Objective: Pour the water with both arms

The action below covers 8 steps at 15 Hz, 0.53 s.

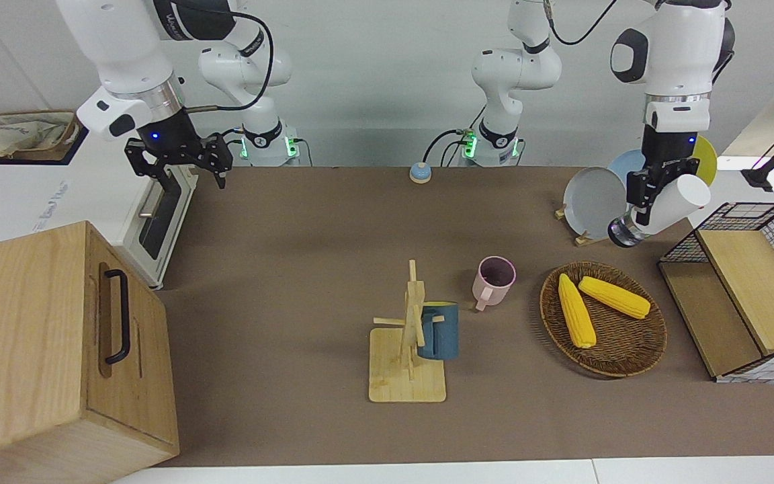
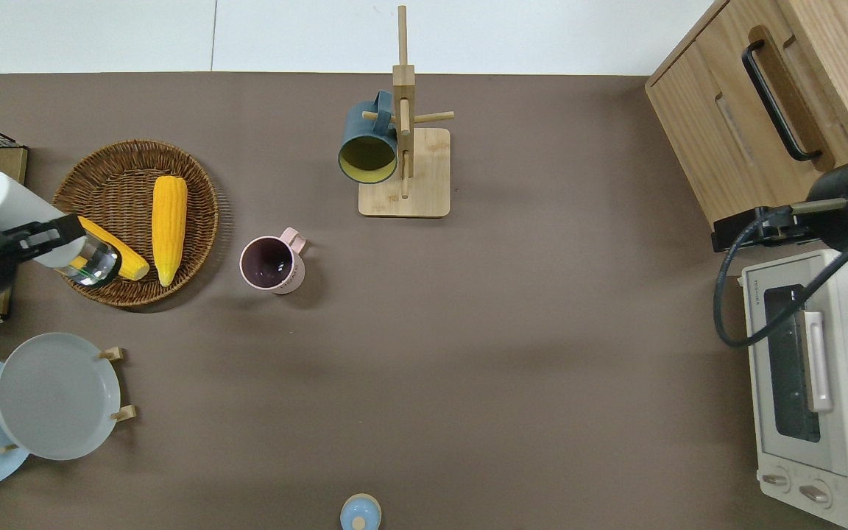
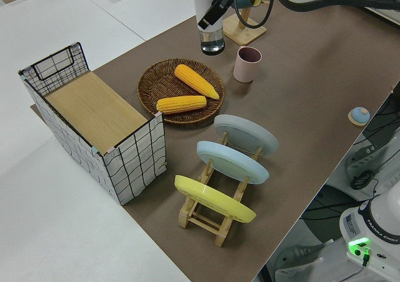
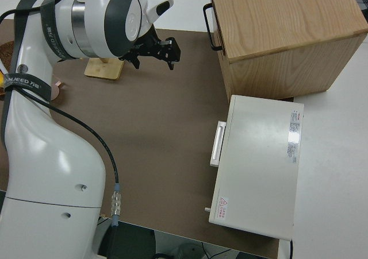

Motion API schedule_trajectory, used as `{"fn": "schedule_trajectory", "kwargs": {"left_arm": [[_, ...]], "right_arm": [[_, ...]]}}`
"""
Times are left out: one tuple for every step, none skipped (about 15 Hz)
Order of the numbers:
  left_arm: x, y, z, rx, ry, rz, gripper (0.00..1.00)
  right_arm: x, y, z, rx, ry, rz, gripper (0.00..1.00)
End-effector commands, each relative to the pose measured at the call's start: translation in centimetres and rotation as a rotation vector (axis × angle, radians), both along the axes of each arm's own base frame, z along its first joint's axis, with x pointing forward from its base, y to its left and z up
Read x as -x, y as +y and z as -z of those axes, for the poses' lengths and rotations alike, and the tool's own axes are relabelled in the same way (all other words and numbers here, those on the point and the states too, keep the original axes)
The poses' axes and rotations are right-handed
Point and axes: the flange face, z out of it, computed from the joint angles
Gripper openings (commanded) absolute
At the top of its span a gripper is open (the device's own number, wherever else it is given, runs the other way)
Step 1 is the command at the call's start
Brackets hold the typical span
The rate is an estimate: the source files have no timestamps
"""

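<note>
My left gripper is shut on a white bottle with a clear glass end. The bottle is up in the air and tilted, clear end lowest, over the wicker basket at the edge toward the left arm's end. A pink mug stands upright on the brown table beside the basket, toward the right arm's end, apart from the bottle. In the left side view the bottle hangs above the basket's rim, next to the mug. My right arm is parked, its gripper open and holding nothing.
Two corn cobs lie in the basket. A wooden mug rack carries a dark blue mug. A plate rack, a wire crate, a wooden cabinet, a toaster oven and a small blue knob ring the table.
</note>
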Motion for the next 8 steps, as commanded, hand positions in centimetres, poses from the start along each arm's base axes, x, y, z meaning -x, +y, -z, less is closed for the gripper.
{"fn": "schedule_trajectory", "kwargs": {"left_arm": [[-2.8,2.6,-2.5,-0.055,-0.047,-0.012,0.00],[-2.7,4.1,-3.4,-0.070,-0.056,-0.006,0.00],[-2.4,5.9,-3.9,-0.086,-0.059,0.000,0.00],[-2.0,7.6,-4.1,-0.094,-0.056,0.007,0.00],[-1.7,9.2,-4.6,-0.095,-0.062,0.029,0.00],[-1.3,10.9,-5.6,-0.084,-0.080,0.049,0.00],[-1.0,12.2,-6.6,-0.067,-0.089,0.075,0.00],[-0.9,13.5,-7.2,-0.058,-0.086,0.099,0.00]], "right_arm": [[0.2,0.1,-0.3,-0.009,0.001,-0.015,0.985],[0.2,0.1,-0.4,-0.009,0.000,-0.015,0.985],[0.2,0.1,-0.4,-0.009,0.001,-0.015,0.985],[0.2,0.1,-0.3,-0.009,0.003,-0.015,0.985],[0.2,0.1,-0.3,-0.009,0.001,-0.015,0.985],[0.2,0.1,-0.4,-0.009,0.000,-0.015,0.983],[0.2,0.1,-0.4,-0.009,0.000,-0.015,0.985],[0.2,0.1,-0.4,-0.009,0.001,-0.015,0.985]]}}
